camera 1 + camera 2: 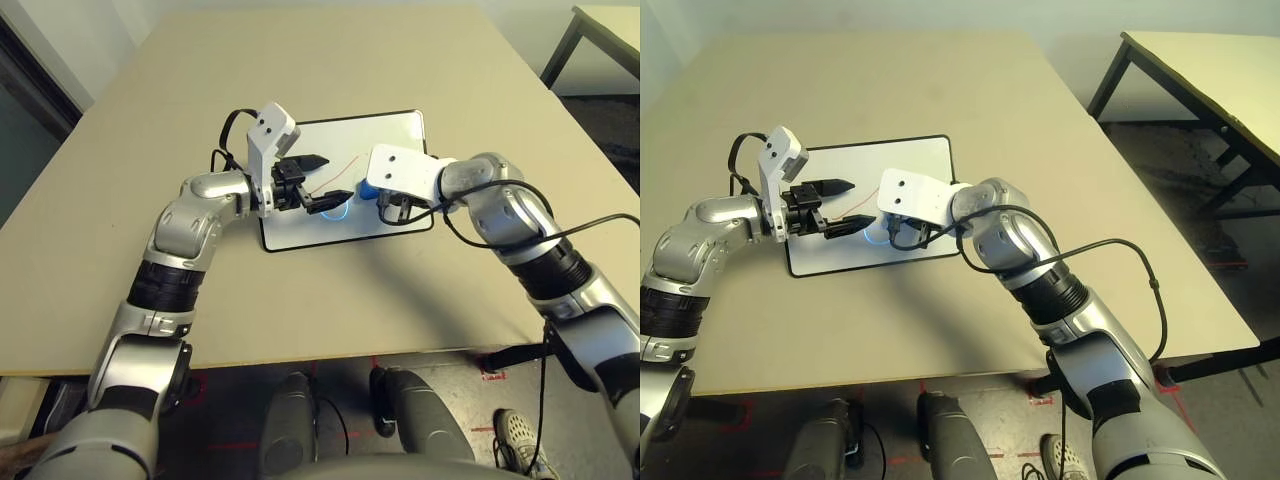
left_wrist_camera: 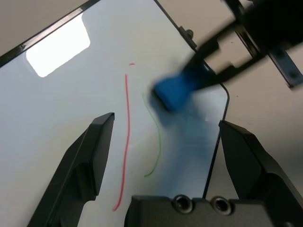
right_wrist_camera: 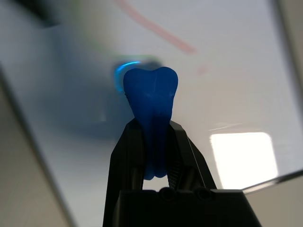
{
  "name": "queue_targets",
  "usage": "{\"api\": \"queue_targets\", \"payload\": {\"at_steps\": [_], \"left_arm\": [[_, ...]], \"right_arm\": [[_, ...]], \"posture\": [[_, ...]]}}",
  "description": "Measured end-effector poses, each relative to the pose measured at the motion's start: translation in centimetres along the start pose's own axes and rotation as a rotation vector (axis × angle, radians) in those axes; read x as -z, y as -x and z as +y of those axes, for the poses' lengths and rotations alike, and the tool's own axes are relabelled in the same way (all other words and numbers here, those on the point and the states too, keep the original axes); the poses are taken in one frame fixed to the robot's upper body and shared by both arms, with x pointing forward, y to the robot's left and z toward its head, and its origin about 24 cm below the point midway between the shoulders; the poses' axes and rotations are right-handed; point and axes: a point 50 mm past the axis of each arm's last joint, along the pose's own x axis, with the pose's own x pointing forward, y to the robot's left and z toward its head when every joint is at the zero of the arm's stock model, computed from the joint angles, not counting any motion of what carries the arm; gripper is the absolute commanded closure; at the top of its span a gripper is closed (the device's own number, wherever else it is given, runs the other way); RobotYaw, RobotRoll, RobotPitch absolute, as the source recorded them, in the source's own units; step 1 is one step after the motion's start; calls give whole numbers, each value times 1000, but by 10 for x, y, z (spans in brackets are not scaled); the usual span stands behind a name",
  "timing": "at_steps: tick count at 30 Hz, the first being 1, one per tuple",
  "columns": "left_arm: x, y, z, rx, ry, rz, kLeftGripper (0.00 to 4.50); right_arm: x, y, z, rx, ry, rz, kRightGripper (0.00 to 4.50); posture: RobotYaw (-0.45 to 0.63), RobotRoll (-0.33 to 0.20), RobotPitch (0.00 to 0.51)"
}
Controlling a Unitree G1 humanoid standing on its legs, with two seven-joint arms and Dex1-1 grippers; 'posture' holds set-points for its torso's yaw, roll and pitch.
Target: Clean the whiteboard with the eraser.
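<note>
I have the right gripper (image 3: 154,142) clamped on the eraser (image 3: 151,101), its two black fingers (image 3: 124,156) pressed against the block's flat sides. The eraser's long axis runs straight along the fingers, so the blue block sticks out past the fingertips and points the same way the gripper does: forward, down and toward my left, at the board. Its free end sits at or just above the whiteboard (image 1: 385,135); from the right wrist view I see a blue reflection ringing that end on the glossy surface, but I cannot tell whether it actually touches.

My left gripper (image 2: 165,137) is spread wide, its fingers (image 2: 92,156) well apart with nothing between them, hovering over the near left part of the board and pointing toward the right gripper. In the left wrist view the eraser shows just beyond its fingertips.

The whiteboard lies flat on the beige table (image 1: 330,60), its long side running left to right in front of me, black frame all round. A thin red line (image 2: 126,137) runs across the white surface, and a shorter, fainter green stroke (image 2: 156,146) curves just beside it. The eraser's tip is near the end of the green stroke, on the side away from the red line.
</note>
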Motion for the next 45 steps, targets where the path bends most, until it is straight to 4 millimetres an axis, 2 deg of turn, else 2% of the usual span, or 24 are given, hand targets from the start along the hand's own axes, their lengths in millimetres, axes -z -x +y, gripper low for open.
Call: {"api": "queue_targets", "payload": {"at_steps": [5, 7, 12, 16, 19, 21, 27, 29, 32, 35, 41, 45], "left_arm": [[0, 1, 0, 0, -1, 2, 0], [0, 2, 1, -5, -5, 7, 0], [0, 7, 4, -21, -11, 17, 0], [-1, 9, 6, -30, -14, 20, 0], [-1, 10, 7, -33, -14, 20, 0], [0, 10, 7, -34, -11, 21, 0], [0, 10, 8, -37, -9, 22, 0], [0, 11, 8, -38, -9, 22, 0], [0, 11, 8, -39, -10, 23, 0], [0, 11, 9, -40, -10, 24, 0], [0, 13, 9, -46, -10, 25, 0], [0, 13, 9, -45, -10, 25, 0]], "right_arm": [[-7, -4, -27, 88, 3, -15, 3898], [-7, -4, -30, 99, 7, -17, 3898], [2, -4, -8, 32, 9, -31, 3898], [12, -1, 23, -74, -5, -11, 3899], [11, -1, 28, -98, -4, -5, 3899], [10, -3, 20, -80, -6, 4, 3899], [3, -7, -30, 94, -7, 11, 3899], [3, -8, -37, 115, -3, 7, 3899], [2, -11, -38, 118, 9, -6, 3899], [5, -11, -29, 98, 15, -18, 3899], [16, -9, 12, -50, 1, -13, 3900], [10, -9, 18, -81, 0, -15, 3900]], "posture": [[-27, 0, 126], [-25, 0, 127], [-24, 0, 128], [-27, 0, 129], [-27, 0, 129], [-28, 0, 131], [-23, 0, 132], [-19, 0, 133], [-18, 0, 133], [-16, 0, 134], [-23, 0, 135], [-25, 0, 133]]}}
